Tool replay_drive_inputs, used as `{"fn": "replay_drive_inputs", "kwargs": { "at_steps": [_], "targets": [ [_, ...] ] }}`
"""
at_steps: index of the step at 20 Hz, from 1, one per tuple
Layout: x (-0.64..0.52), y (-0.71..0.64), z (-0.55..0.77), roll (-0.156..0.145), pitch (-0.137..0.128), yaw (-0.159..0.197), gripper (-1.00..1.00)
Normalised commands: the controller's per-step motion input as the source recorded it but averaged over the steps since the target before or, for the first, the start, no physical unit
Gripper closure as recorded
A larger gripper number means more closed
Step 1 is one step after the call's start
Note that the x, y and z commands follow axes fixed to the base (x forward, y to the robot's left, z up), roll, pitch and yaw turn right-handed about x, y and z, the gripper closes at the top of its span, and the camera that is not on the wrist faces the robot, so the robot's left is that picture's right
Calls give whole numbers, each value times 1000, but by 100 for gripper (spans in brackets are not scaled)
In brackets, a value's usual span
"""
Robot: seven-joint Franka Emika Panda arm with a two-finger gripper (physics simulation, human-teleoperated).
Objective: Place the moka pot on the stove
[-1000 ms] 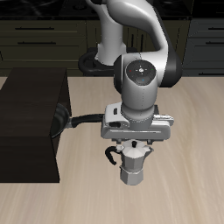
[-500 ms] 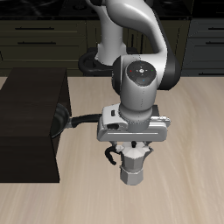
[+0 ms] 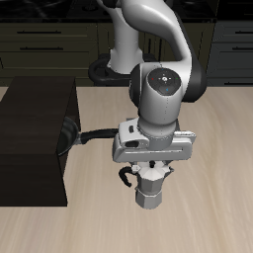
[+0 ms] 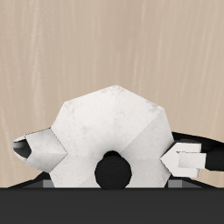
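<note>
- Robot gripper [image 3: 150, 170] is closed on the moka pot [image 3: 149, 189] from above, fingers at either side of its top; pot is away from the table's [image 3: 217, 158] visible edges.
- Risk, my guess: the pot slips or swings if moved fast, as the grip is narrow.
- Stove isn't visible, so it could get set down wrong.
- Count: 1 pot, 1 dark cabinet [image 3: 35, 143], 1 pan handle [image 3: 94, 136].

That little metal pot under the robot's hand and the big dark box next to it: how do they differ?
The moka pot is small, pale silver-grey and faceted with a narrow waist; the dark cabinet is large, nearly black and plain box-shaped. The pot has a curved black side handle; no handle shows on the cabinet. The gripper sits right over the pot, while the cabinet stands apart from it. Both are on the wooden table.
</note>
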Motion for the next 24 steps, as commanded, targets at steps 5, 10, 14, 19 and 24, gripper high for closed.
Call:
{"fn": "replay_drive_inputs", "kwargs": {
  "at_steps": [5, 10, 14, 19, 24],
  "targets": [
    [2, 33, 92, 6, -22, 16, 100],
    [-59, 51, 199, 14, -31, -1, 100],
    [-149, 21, 337, 15, -55, 2, 100],
    [-215, 19, 291, 15, -40, -19, 100],
    [-243, -16, 163, 8, -16, -26, 100]
  ]
}}
